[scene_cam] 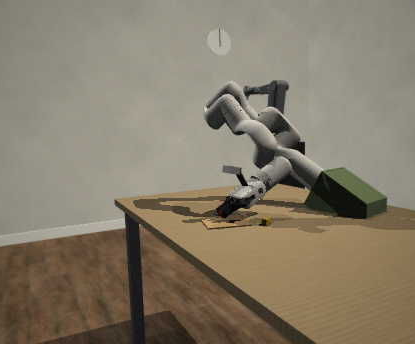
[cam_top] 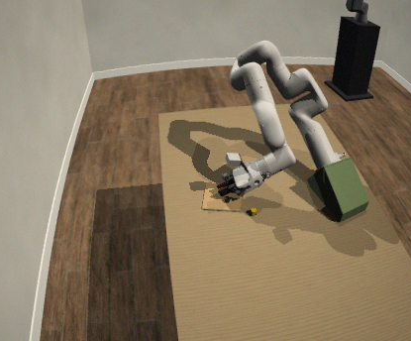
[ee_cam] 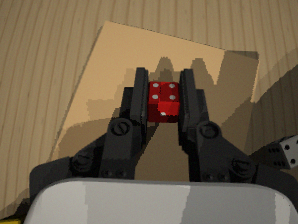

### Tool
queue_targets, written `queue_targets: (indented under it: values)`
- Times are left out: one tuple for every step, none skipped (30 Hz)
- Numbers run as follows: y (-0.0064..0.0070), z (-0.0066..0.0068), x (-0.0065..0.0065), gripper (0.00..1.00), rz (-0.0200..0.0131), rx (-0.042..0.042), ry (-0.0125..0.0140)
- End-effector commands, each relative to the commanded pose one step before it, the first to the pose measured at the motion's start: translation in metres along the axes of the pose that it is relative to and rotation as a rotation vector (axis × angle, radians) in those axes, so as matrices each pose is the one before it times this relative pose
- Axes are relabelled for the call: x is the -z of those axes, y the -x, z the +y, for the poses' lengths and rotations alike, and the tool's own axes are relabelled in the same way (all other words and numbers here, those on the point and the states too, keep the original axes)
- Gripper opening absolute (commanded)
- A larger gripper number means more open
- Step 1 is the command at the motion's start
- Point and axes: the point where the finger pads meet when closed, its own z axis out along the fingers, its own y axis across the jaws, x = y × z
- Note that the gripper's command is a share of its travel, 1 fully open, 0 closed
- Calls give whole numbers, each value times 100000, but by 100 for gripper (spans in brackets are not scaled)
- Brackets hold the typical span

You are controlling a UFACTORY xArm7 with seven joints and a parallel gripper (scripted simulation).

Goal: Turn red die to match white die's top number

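Observation:
My gripper (cam_top: 222, 188) (scene_cam: 221, 212) (ee_cam: 163, 84) is shut on the red die (ee_cam: 164, 102), with one black finger on each side of it. It reaches in at a low slant and holds the die just above the tan mat (cam_top: 211, 202) (scene_cam: 217, 224) (ee_cam: 107, 55). In the wrist view the die's far face shows four pips. The white die (ee_cam: 286, 150) lies in shadow at the lower right of the wrist view, off the mat's edge; I cannot read its top. In the top and exterior views the arm hides it.
A small yellow die (cam_top: 252, 211) (scene_cam: 265, 221) lies on the table just right of the mat. A green wedge-shaped base (cam_top: 342, 188) (scene_cam: 348, 192) holds the arm at the right. The table's left edge (scene_cam: 128, 212) is near the mat.

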Motion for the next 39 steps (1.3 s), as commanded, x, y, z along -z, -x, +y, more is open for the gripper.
queue_targets:
  values:
    - [-138,-86,13,15,248,-147,-140]
    - [0,0,0,15,0,0,0]
    - [0,0,0,15,0,0,0]
    - [0,0,0,15,0,0,0]
    - [0,0,0,15,0,0,0]
    - [0,0,0,15,0,0,0]
    - [0,0,0,15,0,0,0]
    - [0,0,0,15,0,0,0]
    - [0,0,0,15,0,0,0]
    - [0,0,0,15,0,0,0]
    - [0,0,0,15,0,0,0]
    - [0,0,0,15,0,0,0]
    - [0,0,0,15,0,0,0]
    - [0,0,0,15,0,0,0]
    - [0,0,0,15,0,0,0]
    - [0,0,0,15,0,0,0]
    - [0,0,0,15,0,0,0]
    - [0,0,0,15,0,0,0]
    - [0,0,0,15,0,0,0]
    - [0,0,0,15,0,0,0]
    - [0,0,0,15,0,0,0]
    - [0,0,0,15,0,0,0]
    - [2,0,-1,15,0,0,0]
    - [6,0,-3,15,0,0,0]
    - [11,0,-6,15,0,0,0]
    - [17,0,-9,15,0,0,0]
    - [23,0,-12,15,0,0,0]
    - [30,0,-16,15,0,0,0]
    - [36,0,-19,15,0,0,0]
    - [43,0,-23,15,0,0,0]
    - [49,0,-26,15,0,0,0]
    - [54,0,-28,15,0,0,-1]
    - [58,0,-31,15,0,0,-1]
    - [61,0,-33,15,0,0,1]
    - [63,0,-34,15,0,0,1]
    - [0,0,0,15,0,0,0]
    - [0,0,0,15,0,0,0]
    - [64,0,-34,15,0,0,0]
    - [64,0,-34,15,0,0,0]
